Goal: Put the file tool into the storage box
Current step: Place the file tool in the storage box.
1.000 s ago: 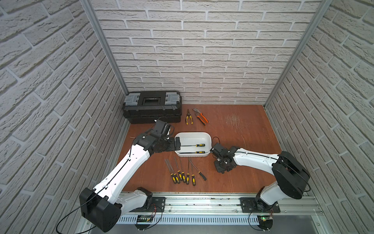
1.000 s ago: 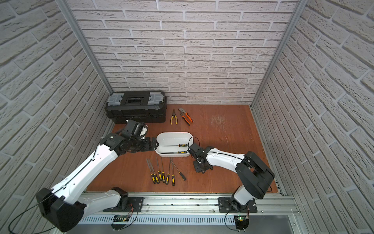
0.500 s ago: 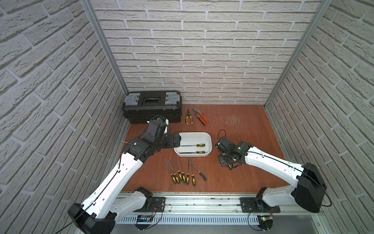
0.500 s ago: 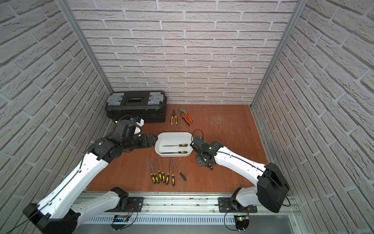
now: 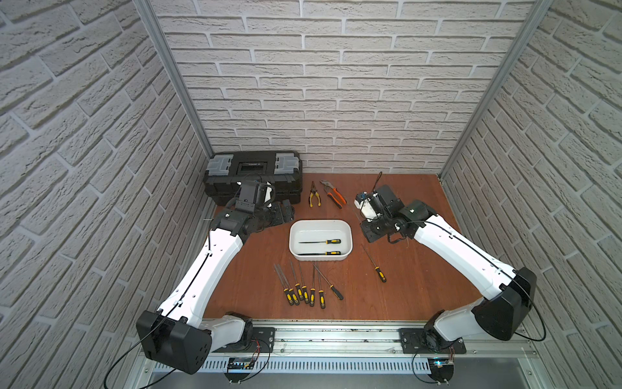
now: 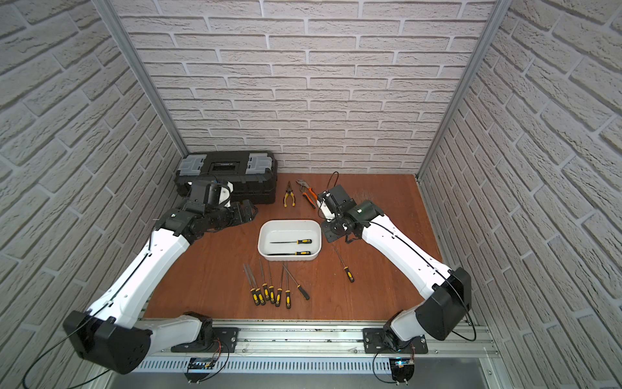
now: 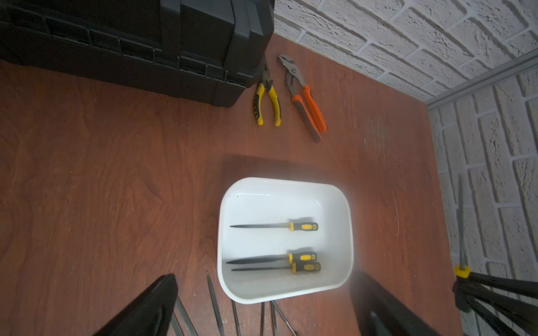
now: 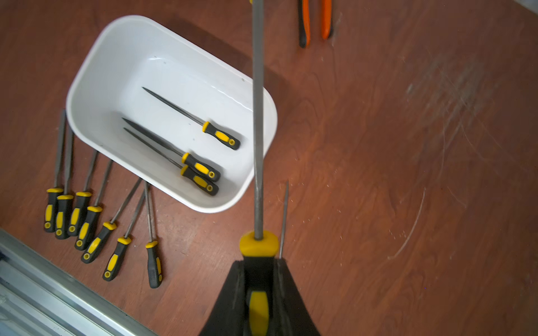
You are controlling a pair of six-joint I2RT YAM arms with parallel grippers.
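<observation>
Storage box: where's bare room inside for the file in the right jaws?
Widest bare floor of the storage box lies between its far rim and the single file. A narrower strip separates that file from the pair, which crowds the near wall.

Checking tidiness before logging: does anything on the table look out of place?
One file lies alone, askew, right of the storage box, apart from the neat row of files below it.

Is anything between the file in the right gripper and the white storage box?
Nothing visible does. The right gripper holds the file by its handle, just beside the open-topped storage box. Three files lie inside, leaving part of its floor bare.
</observation>
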